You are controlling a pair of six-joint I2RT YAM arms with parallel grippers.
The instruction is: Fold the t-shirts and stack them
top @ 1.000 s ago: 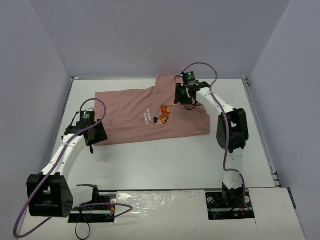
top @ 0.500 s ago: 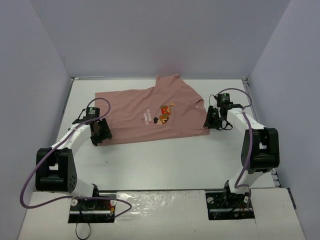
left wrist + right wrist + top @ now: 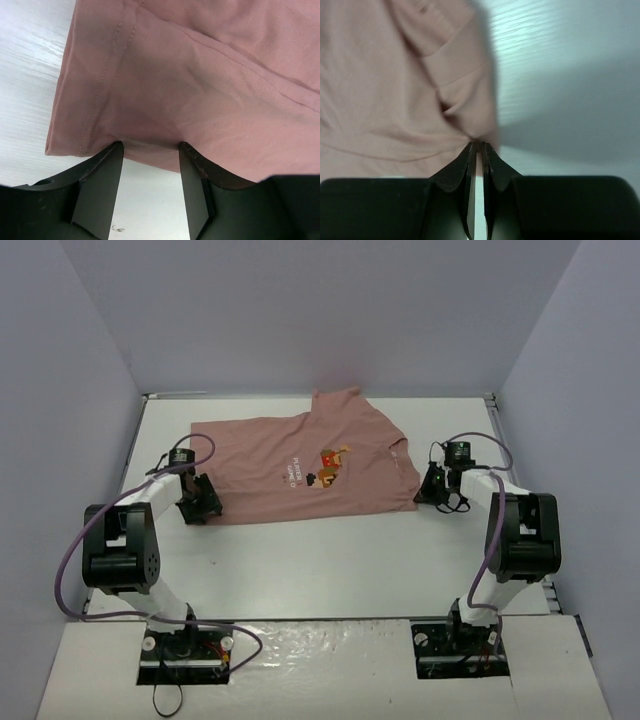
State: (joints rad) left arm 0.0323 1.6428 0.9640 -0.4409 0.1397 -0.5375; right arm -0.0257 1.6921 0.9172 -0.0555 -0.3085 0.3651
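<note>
T-shirt (image 3: pixel 250 465): flat on desk (image 3: pixel 320 560), long axis left-right. Your left claw (image 3: pixel 150 145) gapes at its near-left hem; right claw (image 3: pixel 478 145) is pinched onto its near-right corner. Each arm nearest its own end.

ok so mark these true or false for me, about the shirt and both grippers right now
1. The t-shirt lies on the table with its graphic facing up. True.
2. The left gripper is shut. False: its jaws stand open, and the shirt's edge lies between them.
3. The right gripper is over the chest graphic. False: it is at the shirt's near right corner.
4. The right gripper's jaws are all but closed, with their tips at the shirt's edge. True.
5. A second shirt is stacked on the first. False: only one shirt is in view.
</note>
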